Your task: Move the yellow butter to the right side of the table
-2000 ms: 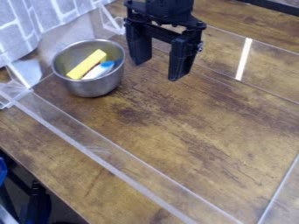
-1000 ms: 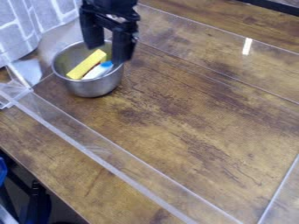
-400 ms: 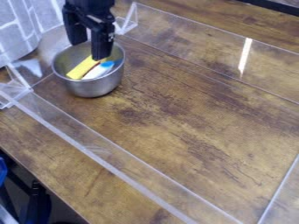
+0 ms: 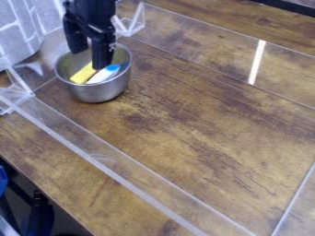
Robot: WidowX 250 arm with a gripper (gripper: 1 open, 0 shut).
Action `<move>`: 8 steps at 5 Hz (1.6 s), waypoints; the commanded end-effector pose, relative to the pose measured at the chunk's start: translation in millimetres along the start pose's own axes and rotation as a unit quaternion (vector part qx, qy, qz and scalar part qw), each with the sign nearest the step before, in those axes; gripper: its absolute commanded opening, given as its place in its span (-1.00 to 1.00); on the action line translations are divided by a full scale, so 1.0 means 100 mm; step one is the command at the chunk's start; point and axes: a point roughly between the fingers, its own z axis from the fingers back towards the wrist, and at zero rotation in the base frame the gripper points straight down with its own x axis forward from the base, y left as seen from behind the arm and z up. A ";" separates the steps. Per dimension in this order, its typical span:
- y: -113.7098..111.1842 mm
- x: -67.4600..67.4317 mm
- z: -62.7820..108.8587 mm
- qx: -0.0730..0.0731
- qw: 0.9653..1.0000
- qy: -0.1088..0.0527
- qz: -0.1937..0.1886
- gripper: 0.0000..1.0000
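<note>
At the far left corner of the dark brown wood-grain table [image 4: 197, 111], a round steel bowl [image 4: 88, 85] holds the small bright yellow butter block [image 4: 85, 73] beside a pale blue item [image 4: 109, 70]. Above the bowl, the black hand [image 4: 91, 53] points down, fingers spread wide around nothing, just over the butter.

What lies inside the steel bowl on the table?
The steel bowl holds the yellow butter and a pale blue item. The open end effector above covers part of both.
</note>
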 end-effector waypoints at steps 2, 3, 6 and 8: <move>0.26 -0.01 -0.08 0.014 1.000 -0.010 0.016 1.00; 0.34 0.01 -0.12 0.014 1.000 -0.012 0.018 1.00; 0.47 0.07 -0.16 0.007 0.999 -0.033 0.022 1.00; 0.52 0.10 -0.18 0.004 0.999 -0.043 0.023 1.00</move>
